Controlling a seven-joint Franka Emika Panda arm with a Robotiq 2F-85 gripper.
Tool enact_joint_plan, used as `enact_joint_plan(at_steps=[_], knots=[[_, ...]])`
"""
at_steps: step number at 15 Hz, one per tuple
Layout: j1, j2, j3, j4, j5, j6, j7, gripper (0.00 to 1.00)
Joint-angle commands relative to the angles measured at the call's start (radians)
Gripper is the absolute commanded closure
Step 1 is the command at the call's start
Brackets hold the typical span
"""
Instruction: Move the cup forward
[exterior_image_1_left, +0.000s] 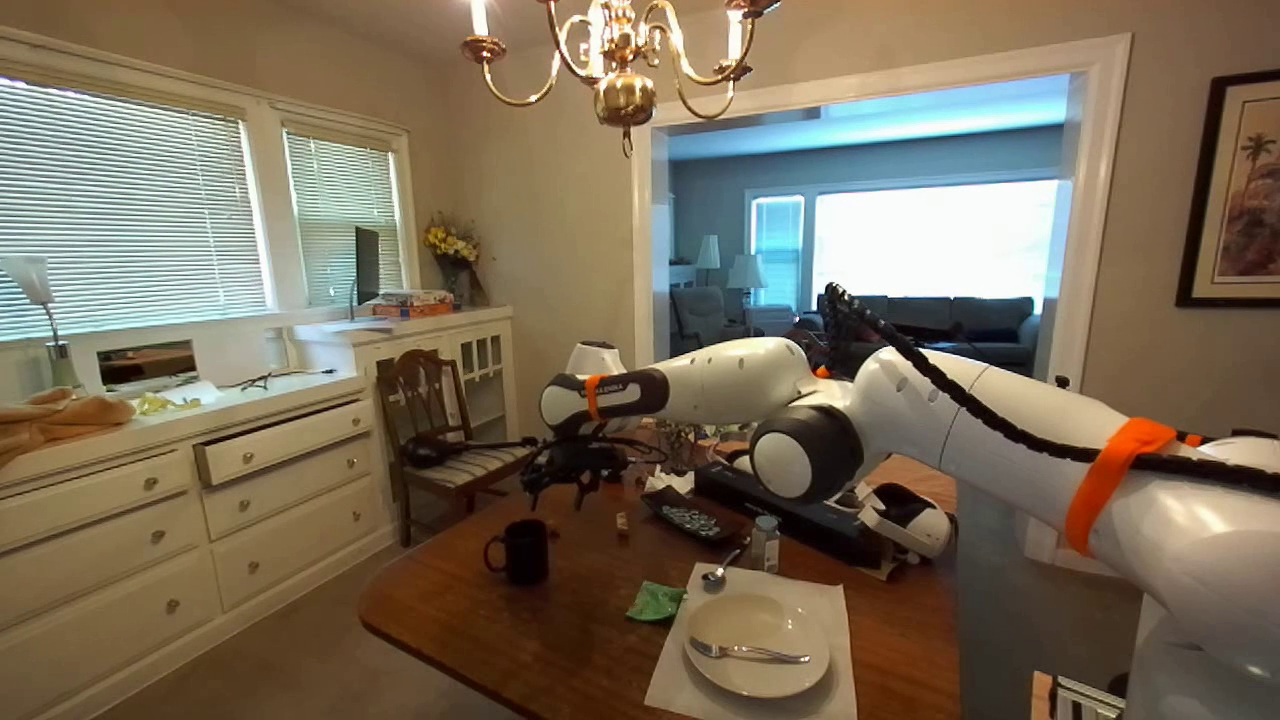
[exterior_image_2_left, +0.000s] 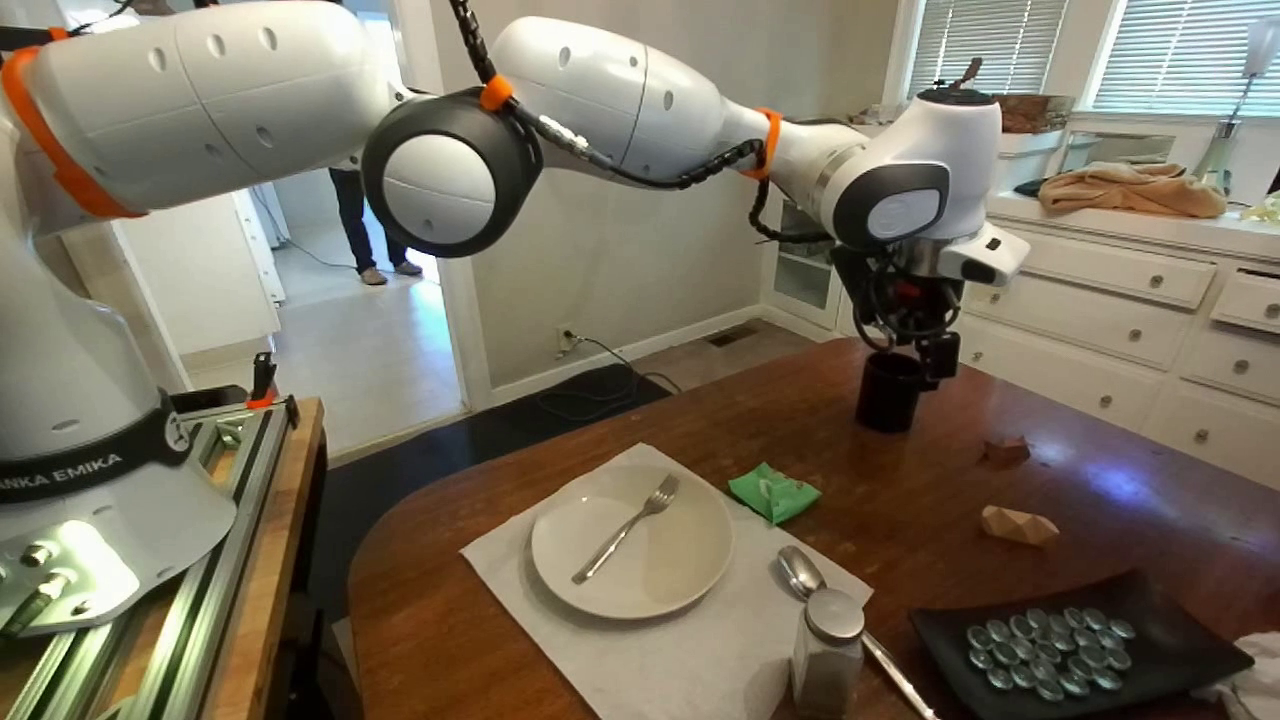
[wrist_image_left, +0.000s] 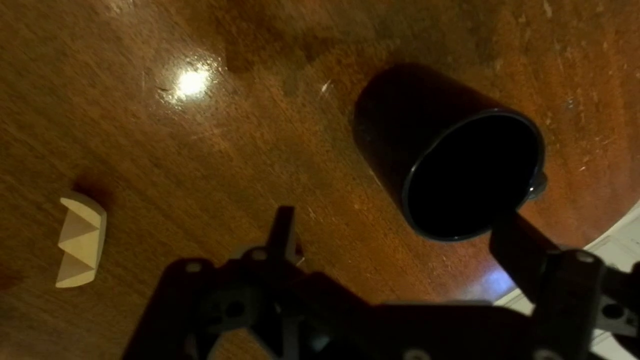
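Nearest in an exterior view, a white plate (exterior_image_1_left: 775, 615) is being seen, with a green packet (exterior_image_1_left: 656, 602) lying at its ten o'clock. Farther along that bearing, the black mug (exterior_image_1_left: 527, 555) is standing upright on the wooden table (exterior_image_1_left: 595, 565). No hold is being taken on it, so the task is judged barely begun: the approach seems nearly made, while the grasp and the forward shift are being left. Beyond, at the mug's one o'clock, the gripper (exterior_image_1_left: 556, 500) is being held just above it, fingers downward and spread wide; in the wrist view one fingertip (wrist_image_left: 517, 242) is overlapping the rim, though contact cannot be told. From three o'clock the white arm (exterior_image_1_left: 730, 385) is being stretched over the table, elbow bent.
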Motion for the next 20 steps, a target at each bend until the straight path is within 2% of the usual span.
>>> enact_joint_plan(at_steps=[1, 8, 9, 10, 13, 18, 20], knots=[[-0.005, 0.029, 0.020, 0.011, 0.016, 0.047, -0.016, 0.00], [-0.019, 0.068, 0.097, 0.018, 0.049, 0.055, -0.072, 0.00], [-0.022, 0.074, 0.106, 0.019, 0.051, 0.052, -0.074, 0.08], [-0.024, 0.078, 0.115, 0.019, 0.053, 0.048, -0.074, 0.26], [-0.032, 0.088, 0.133, 0.020, 0.049, 0.045, -0.069, 0.51], [-0.042, 0.095, 0.151, 0.021, 0.042, 0.041, -0.067, 0.89], [-0.040, 0.091, 0.148, 0.021, 0.034, 0.040, -0.061, 1.00]])
